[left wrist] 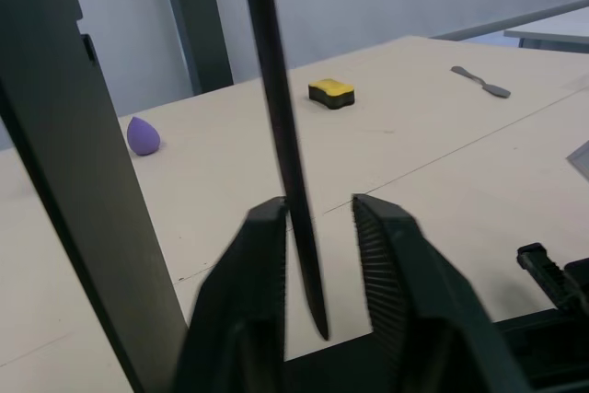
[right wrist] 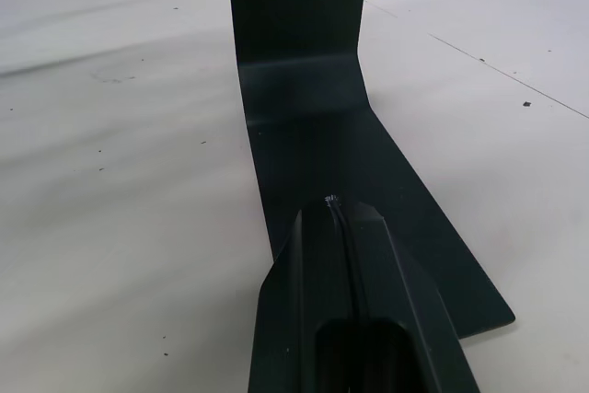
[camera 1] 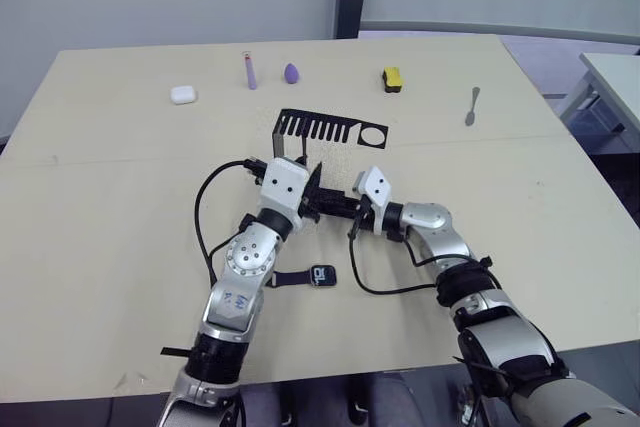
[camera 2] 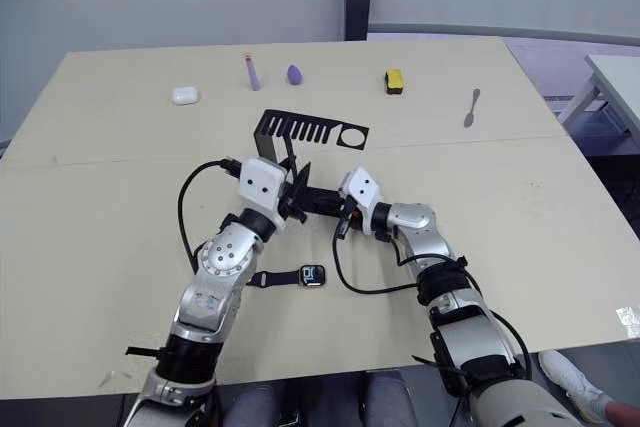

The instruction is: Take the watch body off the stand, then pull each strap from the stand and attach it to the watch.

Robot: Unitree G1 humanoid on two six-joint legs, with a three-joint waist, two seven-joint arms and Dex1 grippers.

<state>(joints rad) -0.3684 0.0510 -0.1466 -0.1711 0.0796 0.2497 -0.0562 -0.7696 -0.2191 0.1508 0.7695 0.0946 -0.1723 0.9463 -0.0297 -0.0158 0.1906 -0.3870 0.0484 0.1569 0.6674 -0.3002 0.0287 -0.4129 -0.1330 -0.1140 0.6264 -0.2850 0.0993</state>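
Table (camera 1: 120,207) w/ stand (camera 1: 330,130) near centre; watch body (camera 1: 322,274) already off it, lying flat nearer the robot beside the L forearm, one strap (camera 1: 288,279) running from its side, looks attached. Second strap (left wrist: 281,135) hangs upright off the stand, between the L gripper (left wrist: 317,264) fingers, which sit narrowly apart around its lower end, not yet pinching. R gripper (right wrist: 342,227) fingers pressed together, tips down on the stand's flat foot, bracing it.

Judgement: step = pull 2nd strap. Close L squarely on the band, keep R pressing so the stand won't tip, draw along the slot, no twisting.
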